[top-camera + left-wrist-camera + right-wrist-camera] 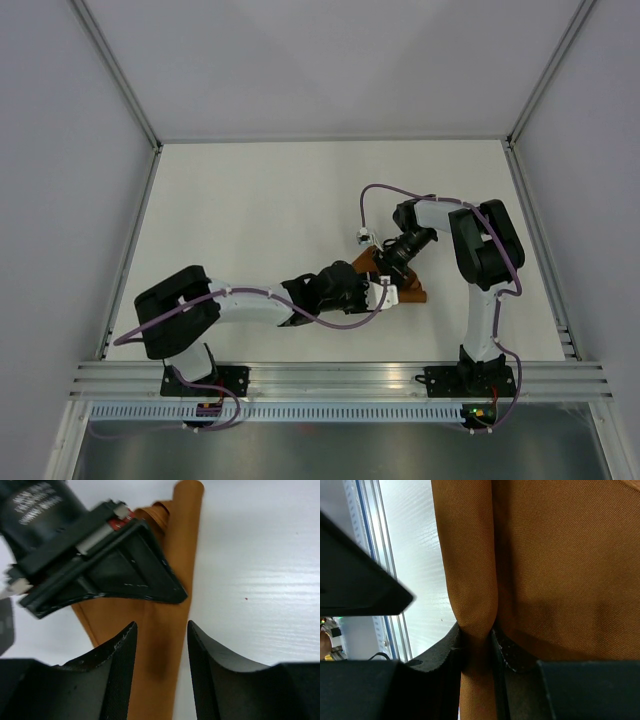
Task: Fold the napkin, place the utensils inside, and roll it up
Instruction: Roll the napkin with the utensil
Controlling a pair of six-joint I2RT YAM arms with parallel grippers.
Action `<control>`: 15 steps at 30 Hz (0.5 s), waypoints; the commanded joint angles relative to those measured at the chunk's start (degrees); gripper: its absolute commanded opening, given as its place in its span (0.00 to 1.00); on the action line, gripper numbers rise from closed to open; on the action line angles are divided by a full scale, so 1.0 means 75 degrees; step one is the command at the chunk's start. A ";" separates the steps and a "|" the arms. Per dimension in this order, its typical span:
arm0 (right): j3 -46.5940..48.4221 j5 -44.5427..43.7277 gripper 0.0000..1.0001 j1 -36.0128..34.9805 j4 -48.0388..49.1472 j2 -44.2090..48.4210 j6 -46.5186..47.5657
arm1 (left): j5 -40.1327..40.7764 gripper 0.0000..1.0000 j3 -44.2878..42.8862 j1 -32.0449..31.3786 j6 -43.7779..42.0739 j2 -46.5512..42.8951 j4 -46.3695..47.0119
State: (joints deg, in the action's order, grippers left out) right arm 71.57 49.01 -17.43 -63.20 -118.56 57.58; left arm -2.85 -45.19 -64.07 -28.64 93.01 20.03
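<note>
The rust-orange napkin [408,290] lies partly rolled along one edge on the white table, mostly covered by both grippers. In the left wrist view the napkin [170,555] runs away from me, its rolled edge between my fingers. My left gripper [161,645] is open, jaws apart over that edge, not pinching it. My right gripper [479,637] is shut on a rolled fold of the napkin [470,570]. In the top view the left gripper [372,293] and right gripper [388,262] meet over the cloth. The knife is hidden.
The right gripper's black body [100,560] sits right in front of my left fingers. The aluminium rail [340,378] runs along the table's near edge. Grey walls enclose the white table [300,200] on three sides.
</note>
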 commanded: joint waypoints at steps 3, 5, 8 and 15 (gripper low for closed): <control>-0.0156 -0.1203 0.21 0.0004 0.1055 -0.0504 0.0455 | 0.0029 0.52 -0.0268 -0.0129 -0.0587 0.0535 0.0071; -0.0156 -0.1203 0.21 0.0004 0.1067 -0.0516 0.0455 | 0.0029 0.53 -0.0233 -0.0129 -0.0610 0.0699 0.0176; -0.0156 -0.1215 0.21 0.0004 0.1102 -0.0562 0.0420 | 0.0180 0.55 -0.0233 -0.0129 -0.0692 0.0956 0.0433; -0.0133 -0.1227 0.20 0.0004 0.1102 -0.0574 0.0420 | 0.0345 0.58 -0.0291 -0.0129 -0.0786 0.1403 0.0704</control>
State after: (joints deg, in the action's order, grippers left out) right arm 71.59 49.28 -17.39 -63.66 -118.98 56.82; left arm -1.13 -45.39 -64.97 -31.57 101.89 22.55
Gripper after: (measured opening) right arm 0.312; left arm 0.579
